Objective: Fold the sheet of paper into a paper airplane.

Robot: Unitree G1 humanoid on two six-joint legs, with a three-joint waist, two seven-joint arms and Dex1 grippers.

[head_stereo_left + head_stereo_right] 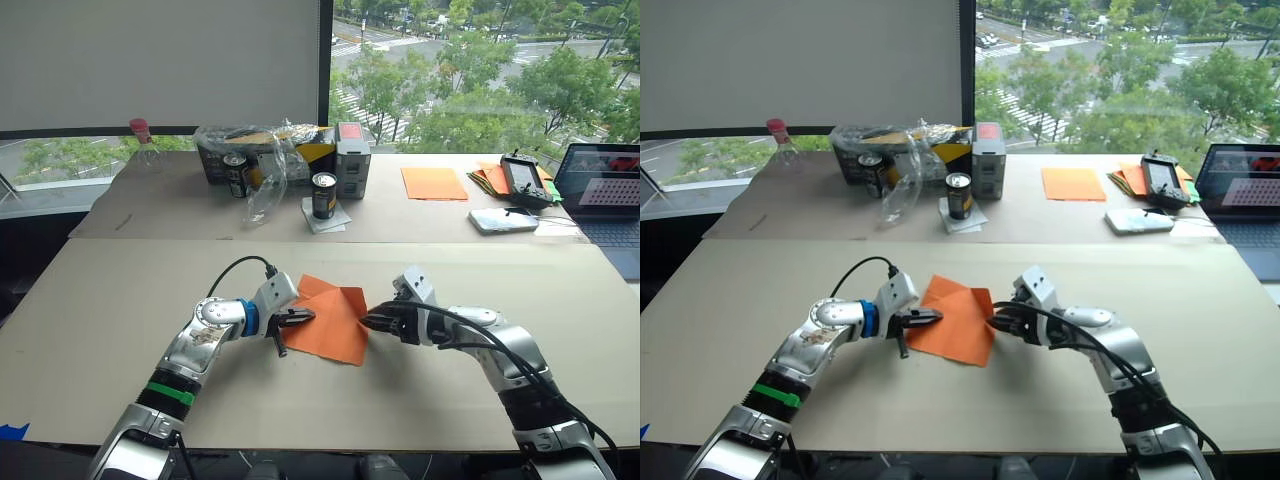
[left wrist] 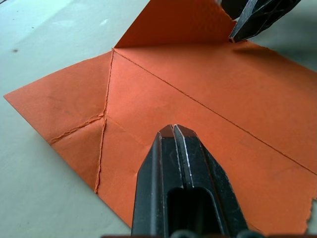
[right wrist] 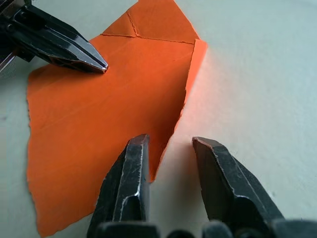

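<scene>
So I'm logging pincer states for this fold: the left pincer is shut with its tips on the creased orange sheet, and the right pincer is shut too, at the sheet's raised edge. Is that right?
Not quite. The right pincer is open: the right wrist view shows a clear gap between its fingers at the raised edge of the orange sheet. The left pincer is indeed shut, tips on the sheet.

Head stereo overhead; wrist cameras close.

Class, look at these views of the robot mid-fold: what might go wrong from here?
1. The right gripper has open jaws around the raised edge of the creased orange sheet of paper; closing carelessly may tear or crumple it.
2. The left gripper, jaws shut, pins the sheet; if it slips, the crease could skew.
</scene>
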